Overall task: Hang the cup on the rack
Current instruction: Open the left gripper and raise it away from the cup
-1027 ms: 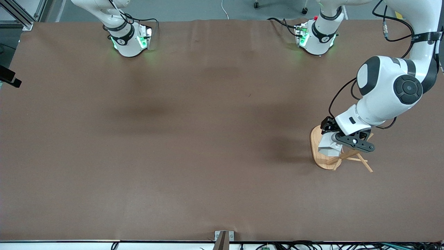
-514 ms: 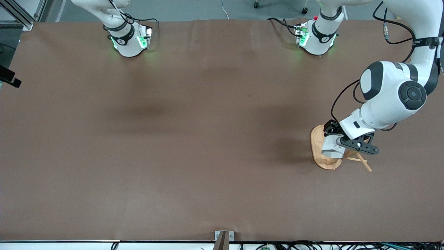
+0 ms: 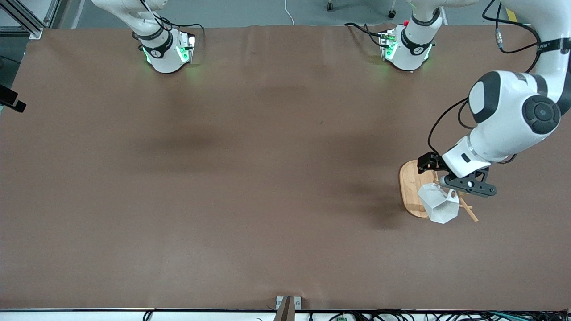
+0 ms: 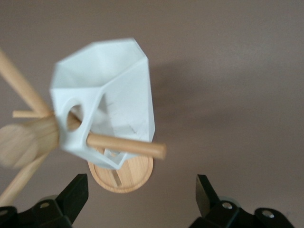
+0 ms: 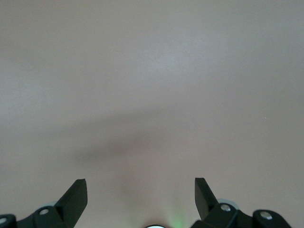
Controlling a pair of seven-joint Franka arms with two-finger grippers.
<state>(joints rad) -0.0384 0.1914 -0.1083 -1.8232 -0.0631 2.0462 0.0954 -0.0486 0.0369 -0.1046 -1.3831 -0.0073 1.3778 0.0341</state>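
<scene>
Left gripper (image 4: 140, 199) hangs over the rack (image 3: 411, 189) with its fingers spread wide and nothing between them, the cup (image 4: 107, 102) free of it and hung by the hole in its side tab on one of the rack's pegs (image 4: 124, 144), at the left arm's end of the table (image 3: 250, 178). Right gripper (image 5: 140, 199) waits, fingers apart and empty, over bare tabletop.

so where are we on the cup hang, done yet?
Essentially done: the cup hangs on a peg of the rack, the peg through its tab hole. In hand: the left tool is open, off the cup, above the rack. Left: retract that arm. The right tool waits open over bare table.
</scene>
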